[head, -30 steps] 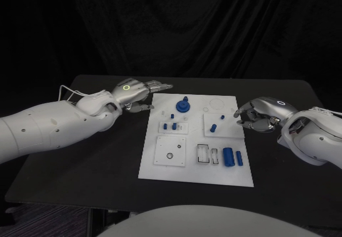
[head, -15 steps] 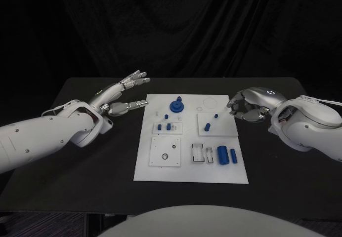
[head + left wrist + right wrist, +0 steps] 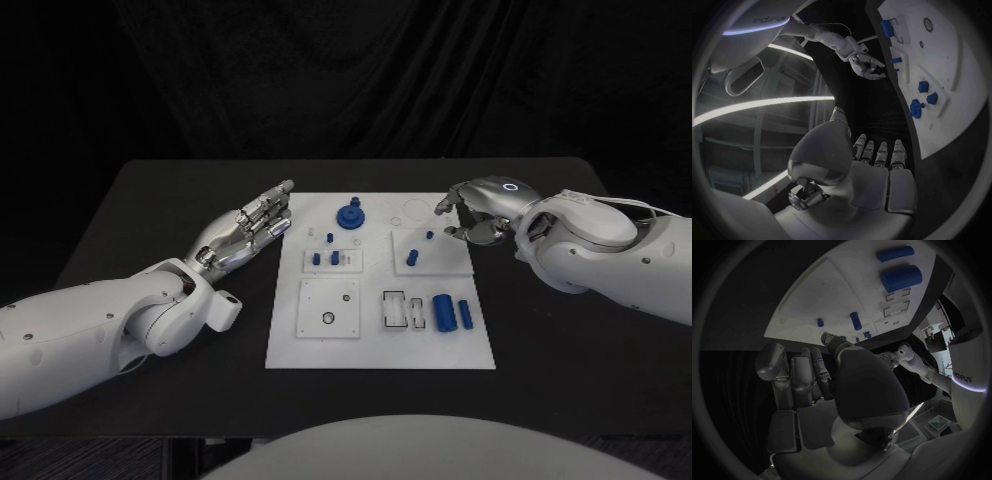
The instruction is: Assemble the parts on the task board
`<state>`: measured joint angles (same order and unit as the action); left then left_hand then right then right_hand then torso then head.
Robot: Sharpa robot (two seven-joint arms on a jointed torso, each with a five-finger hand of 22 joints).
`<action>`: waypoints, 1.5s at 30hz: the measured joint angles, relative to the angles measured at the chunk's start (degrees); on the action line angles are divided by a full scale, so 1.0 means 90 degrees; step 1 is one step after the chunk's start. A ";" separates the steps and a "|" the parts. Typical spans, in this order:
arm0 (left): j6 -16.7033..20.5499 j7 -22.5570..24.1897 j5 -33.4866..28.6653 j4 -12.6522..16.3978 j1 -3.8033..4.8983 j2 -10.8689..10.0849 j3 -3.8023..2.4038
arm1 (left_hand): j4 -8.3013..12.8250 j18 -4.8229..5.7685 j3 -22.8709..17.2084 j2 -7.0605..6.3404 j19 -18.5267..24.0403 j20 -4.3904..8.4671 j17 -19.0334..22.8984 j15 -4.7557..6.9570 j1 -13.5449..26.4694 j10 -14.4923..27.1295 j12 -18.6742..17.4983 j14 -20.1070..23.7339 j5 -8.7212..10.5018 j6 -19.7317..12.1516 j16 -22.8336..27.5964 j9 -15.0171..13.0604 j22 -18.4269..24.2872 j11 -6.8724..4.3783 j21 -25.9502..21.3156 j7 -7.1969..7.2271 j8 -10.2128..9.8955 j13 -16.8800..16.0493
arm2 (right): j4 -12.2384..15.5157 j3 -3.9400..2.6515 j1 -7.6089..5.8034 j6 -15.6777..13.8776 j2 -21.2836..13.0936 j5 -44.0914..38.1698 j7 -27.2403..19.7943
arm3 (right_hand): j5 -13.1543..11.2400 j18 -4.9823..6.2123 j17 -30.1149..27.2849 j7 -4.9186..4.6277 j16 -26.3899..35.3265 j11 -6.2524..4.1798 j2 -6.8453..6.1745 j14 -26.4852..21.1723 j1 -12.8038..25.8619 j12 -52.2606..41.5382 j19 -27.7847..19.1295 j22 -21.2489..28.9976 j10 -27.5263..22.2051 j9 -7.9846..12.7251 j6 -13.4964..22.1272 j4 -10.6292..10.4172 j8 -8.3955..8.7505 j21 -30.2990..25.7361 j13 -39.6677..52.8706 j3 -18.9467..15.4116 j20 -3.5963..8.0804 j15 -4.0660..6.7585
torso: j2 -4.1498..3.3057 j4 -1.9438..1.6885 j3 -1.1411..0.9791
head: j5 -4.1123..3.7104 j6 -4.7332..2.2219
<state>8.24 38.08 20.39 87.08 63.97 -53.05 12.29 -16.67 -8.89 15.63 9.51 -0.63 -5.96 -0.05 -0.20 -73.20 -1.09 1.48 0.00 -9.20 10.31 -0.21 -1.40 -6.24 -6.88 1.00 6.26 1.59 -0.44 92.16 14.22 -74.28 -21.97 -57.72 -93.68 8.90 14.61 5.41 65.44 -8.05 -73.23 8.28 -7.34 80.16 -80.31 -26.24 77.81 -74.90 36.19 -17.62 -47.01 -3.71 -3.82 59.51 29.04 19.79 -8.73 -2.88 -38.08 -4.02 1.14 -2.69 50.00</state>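
The white task board (image 3: 378, 345) lies mid-table. On it stand a blue knobbed disc (image 3: 349, 214), small blue pegs (image 3: 335, 257), a tilted blue peg (image 3: 413, 257), a thick blue cylinder (image 3: 443, 313) and a thinner one (image 3: 464, 315). My left hand (image 3: 253, 222) hovers stretched out, fingers straight, just off the board's left edge, holding nothing. My right hand (image 3: 473, 210) hovers at the board's far right edge, fingers loosely bent and apart, nothing in them. The left wrist view shows my left hand (image 3: 873, 165), the board (image 3: 954, 65) and the right hand (image 3: 864, 62). In the right wrist view are my right hand (image 3: 811, 385) and the cylinder (image 3: 901, 277).
A square insert with a round hole (image 3: 329, 307) and narrow rectangular slots (image 3: 404, 308) sit on the board's near half. Black table (image 3: 159, 210) surrounds the board on all sides. My two white forearms reach in from either side.
My left hand has come up and closer to the board's left edge, its fingers now flat together. My right hand has moved in to the board's far right edge.
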 measured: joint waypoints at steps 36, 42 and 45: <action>-0.0630 0.0073 -0.0727 0.0155 -0.0087 -0.0172 -0.0005 | 0.0000 0.0002 0.0035 0.0156 -0.0051 -0.0366 -0.0005 -0.0390 -0.0430 -0.0035 -0.0027 -0.0004 -0.0652 -0.0110 0.0000 0.0011 0.0010 0.0445 0.0001 0.0065 0.0001 0.0000 | -0.0929 -0.0001 0.0425 0.0471 0.0708 -0.0149 -0.0034 | 0.1160 0.0000 0.0053 -0.0159 -0.0180 -0.0068 0.0072 0.0116 0.0071 0.0651 0.0193 -0.0005 0.0950 0.0437 -0.0269 0.0230 -0.0001 0.0418 -0.1479 0.0112 0.0036 0.0047 | 0.0111 -0.0203 0.0320 | -0.0190 0.0000; -0.0676 0.0075 -0.0733 0.0116 -0.0087 -0.0138 -0.0005 | 0.0015 0.0003 0.0019 0.0177 -0.0081 -0.0445 -0.0006 -0.0445 -0.0527 -0.0020 -0.0027 -0.0014 -0.0729 -0.0110 0.0000 0.0011 -0.0012 0.0475 0.0001 0.0065 0.0001 -0.0001 | -0.1015 -0.0001 0.0447 0.0489 0.0753 -0.0147 -0.0033 | 0.1160 0.0000 0.0080 -0.0125 -0.0219 -0.0078 0.0070 0.0116 0.0073 0.0650 0.0193 -0.0004 0.1064 0.0437 -0.0392 0.0228 -0.0040 0.0463 -0.1531 0.0148 0.0036 0.0046 | 0.0115 -0.0206 0.0333 | -0.0202 0.0000; -0.0697 0.0076 -0.0734 0.0098 -0.0087 -0.0130 -0.0005 | 0.0047 0.0003 -0.0013 0.0171 -0.0088 -0.0453 -0.0006 -0.0468 -0.0685 -0.0016 -0.0026 0.0009 -0.0937 -0.0110 0.0000 0.0011 -0.0010 0.0518 0.0001 0.0065 0.0001 -0.0001 | -0.1037 -0.0002 0.0465 0.0488 0.0772 -0.0146 -0.0037 | 0.1080 0.0000 0.0083 -0.0107 -0.0219 -0.0090 0.0046 0.0116 0.0096 0.0650 0.0193 -0.0004 0.1133 0.0434 -0.0410 0.0228 -0.0040 0.0463 -0.1554 0.0148 0.0037 0.0047 | 0.0120 -0.0208 0.0334 | -0.0204 0.0000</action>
<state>1.97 38.77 13.79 87.96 63.18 -54.22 12.25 -16.25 -8.86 15.52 11.04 -1.42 -10.04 -0.10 -4.41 -79.36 -1.24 1.24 0.08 -17.64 9.32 -0.21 -1.31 -6.32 -2.22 1.01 6.85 1.60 -0.45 82.83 14.20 -70.09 -17.58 -50.77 -94.99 8.56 24.33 5.40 66.19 -9.01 -75.20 7.48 -6.92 81.20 -79.44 -20.39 79.55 -74.94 46.39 -13.71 -50.71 -1.65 -4.18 63.68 15.05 21.12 -8.40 -2.46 -37.01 -5.89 4.15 -4.53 50.00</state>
